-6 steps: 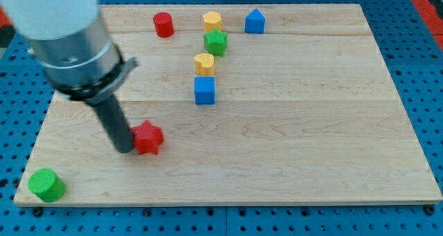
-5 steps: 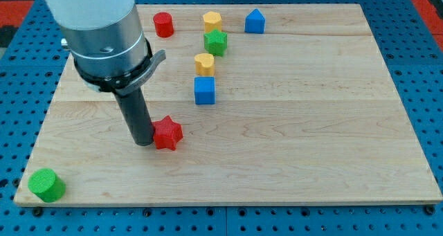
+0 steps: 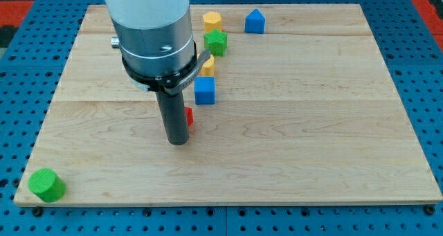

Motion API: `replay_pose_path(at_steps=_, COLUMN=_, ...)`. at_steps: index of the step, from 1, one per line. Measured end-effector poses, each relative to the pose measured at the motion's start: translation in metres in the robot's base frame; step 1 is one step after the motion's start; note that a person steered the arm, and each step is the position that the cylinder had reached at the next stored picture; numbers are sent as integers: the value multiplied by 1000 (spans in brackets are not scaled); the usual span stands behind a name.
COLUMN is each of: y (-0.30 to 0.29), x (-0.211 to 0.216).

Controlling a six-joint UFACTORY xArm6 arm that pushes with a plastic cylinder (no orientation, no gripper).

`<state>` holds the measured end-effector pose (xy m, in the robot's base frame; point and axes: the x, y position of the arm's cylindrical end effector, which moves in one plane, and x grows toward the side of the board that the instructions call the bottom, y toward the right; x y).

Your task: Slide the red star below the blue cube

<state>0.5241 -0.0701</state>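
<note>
The red star [image 3: 189,116] lies on the wooden board, mostly hidden behind my rod; only a sliver of its right edge shows. The blue cube [image 3: 204,90] stands just above and to the right of it. My tip [image 3: 178,141] rests on the board, touching the star's near side, below and left of the blue cube.
A yellow block [image 3: 207,64] peeks out above the blue cube. A green star [image 3: 216,41], a yellow hexagon block [image 3: 212,19] and a blue house-shaped block [image 3: 255,21] stand near the view's top. A green cylinder [image 3: 46,185] sits at the bottom-left corner.
My rod has swept to the right, pushing the red star rightward until it sits below and left of the blue cube. The arm body now hides the red cylinder at the top.
</note>
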Motion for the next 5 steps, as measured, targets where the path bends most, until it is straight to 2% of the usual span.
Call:
replay_pose_path(at_steps=1, y=-59, x=18)
replay_pose_path(at_steps=2, y=-63, x=-34)
replay_pose_path(at_steps=3, y=-14, x=-39)
replay_pose_path(at_steps=4, y=1, x=-39)
replay_pose_path(at_steps=5, y=-23, x=15)
